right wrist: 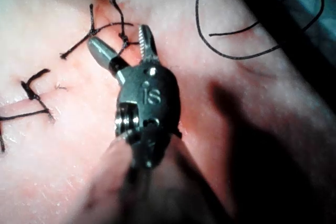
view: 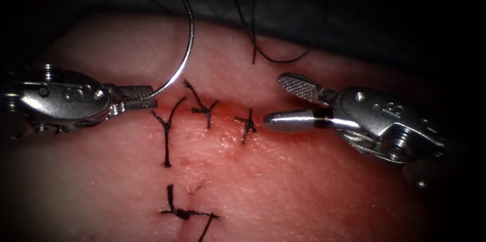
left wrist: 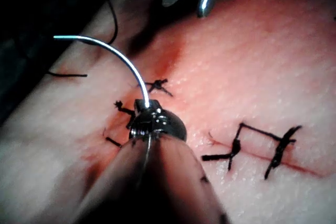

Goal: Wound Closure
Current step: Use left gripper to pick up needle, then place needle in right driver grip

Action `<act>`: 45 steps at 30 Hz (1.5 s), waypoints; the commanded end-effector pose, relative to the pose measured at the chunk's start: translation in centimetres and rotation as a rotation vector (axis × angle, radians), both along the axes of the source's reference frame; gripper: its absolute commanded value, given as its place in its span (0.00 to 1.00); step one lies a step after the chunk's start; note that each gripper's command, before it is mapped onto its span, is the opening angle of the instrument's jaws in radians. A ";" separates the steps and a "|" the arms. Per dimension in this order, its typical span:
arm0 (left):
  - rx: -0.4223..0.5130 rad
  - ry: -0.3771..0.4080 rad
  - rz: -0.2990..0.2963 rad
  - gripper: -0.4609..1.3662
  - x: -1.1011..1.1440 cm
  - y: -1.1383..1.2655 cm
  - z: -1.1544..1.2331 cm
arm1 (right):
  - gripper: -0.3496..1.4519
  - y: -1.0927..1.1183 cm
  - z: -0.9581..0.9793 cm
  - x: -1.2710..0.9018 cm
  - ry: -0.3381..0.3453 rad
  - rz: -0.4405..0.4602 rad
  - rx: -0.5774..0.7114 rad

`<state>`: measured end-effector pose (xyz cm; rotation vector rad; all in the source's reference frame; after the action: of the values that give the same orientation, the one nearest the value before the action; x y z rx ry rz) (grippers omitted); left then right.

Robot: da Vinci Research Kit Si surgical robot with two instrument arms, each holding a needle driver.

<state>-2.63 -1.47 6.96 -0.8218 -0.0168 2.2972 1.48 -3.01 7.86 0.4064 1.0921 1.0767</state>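
My left tool (view: 144, 98) comes in from the left, jaws shut on the curved needle (view: 190, 44) near its lower end. The needle arcs up and away from the jaws, free of the tissue (view: 304, 181). Black thread (view: 248, 24) leaves its upper end and loops over the far edge. My right tool (view: 273, 100) stands open at the right end of the stitched cut, holding nothing. In the left wrist view the left tool (left wrist: 144, 106) grips the needle (left wrist: 115, 51). The right wrist view shows the right tool (right wrist: 118, 35) spread above a knot.
Several tied stitches (view: 202, 108) with short cut ends cross the cut, one more (view: 182, 214) nearer the front. Red fluid (view: 228, 115) tints the cut line. Loose thread (right wrist: 231, 53) lies curled on the far tissue edge, with dark background behind it.
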 end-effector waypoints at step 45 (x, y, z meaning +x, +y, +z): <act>-0.383 -0.023 0.183 0.06 -0.79 -0.40 0.03 | 0.82 0.06 -0.16 0.26 0.028 0.210 0.247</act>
<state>-3.43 -1.87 6.99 -1.0755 0.3682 2.5057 1.74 -2.96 7.71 0.5103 1.0432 1.4047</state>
